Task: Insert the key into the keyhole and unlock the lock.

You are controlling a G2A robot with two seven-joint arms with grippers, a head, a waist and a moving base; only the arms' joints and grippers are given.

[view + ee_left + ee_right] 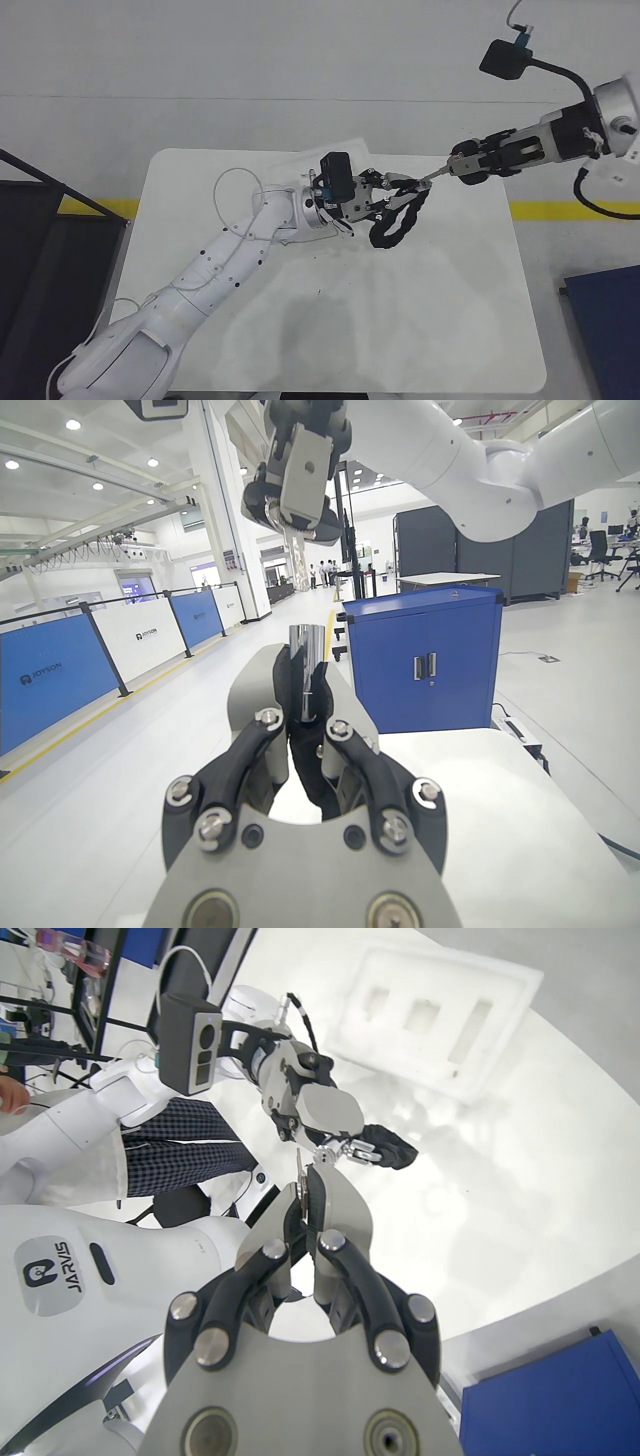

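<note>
- Left wrist view: left gripper (pixel 301 680) jaws nearly closed, clamping the chrome lock (pixel 305 645) above the table (pixel 450 320), with the black cable (pixel 400 225) dangling.
- Right gripper (pixel 306 1188) jaws pinch the key (pixel 299 1168); its tip is near the lock's end, contact unclear.

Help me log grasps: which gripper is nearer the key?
Right. The right gripper is shut on the key; the left gripper, shut on the chrome lock cylinder, is close by the key's tip.
</note>
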